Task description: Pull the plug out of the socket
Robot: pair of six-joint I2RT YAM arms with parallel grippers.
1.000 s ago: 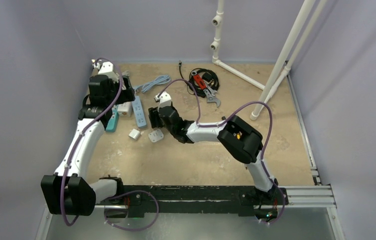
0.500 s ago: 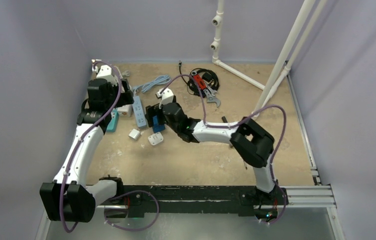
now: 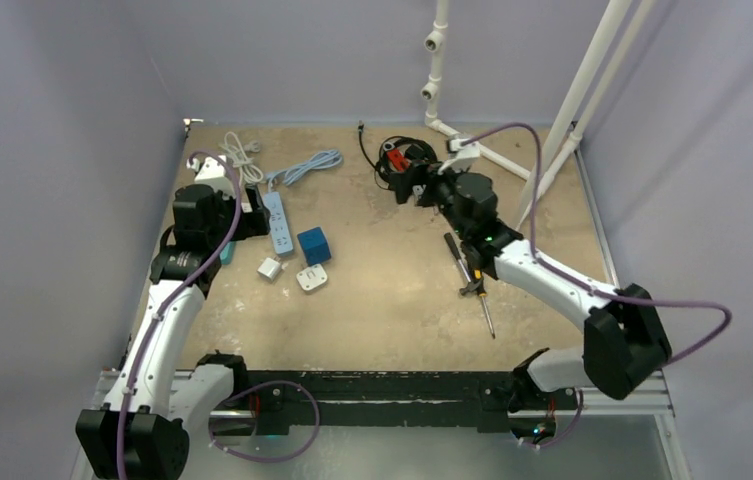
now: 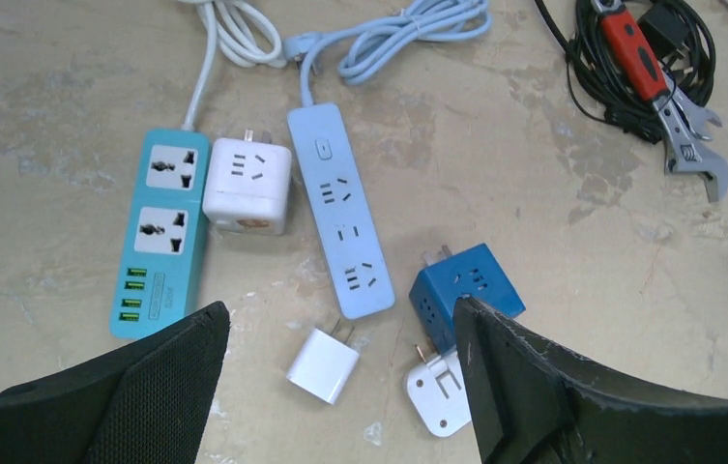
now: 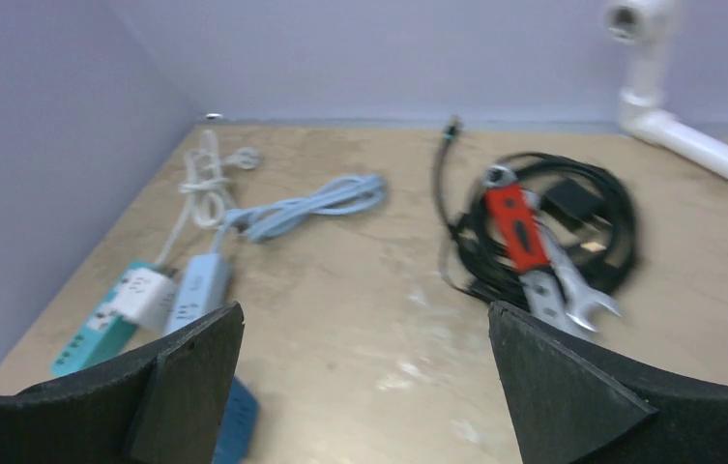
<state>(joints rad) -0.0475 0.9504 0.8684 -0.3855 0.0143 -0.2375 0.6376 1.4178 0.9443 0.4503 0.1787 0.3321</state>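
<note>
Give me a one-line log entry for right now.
plug: blue cube plug out, lying beside light-blue strip | left tool: open, empty | right tool: open, empty, facing black cable coil

Even soft light; right wrist view blurred, perhaps motion.

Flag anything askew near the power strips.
The blue cube adapter lies loose and skewed beside the light-blue power strip, prongs bare, plugged into nothing. A white charger and white plug lie scattered by it.
</note>
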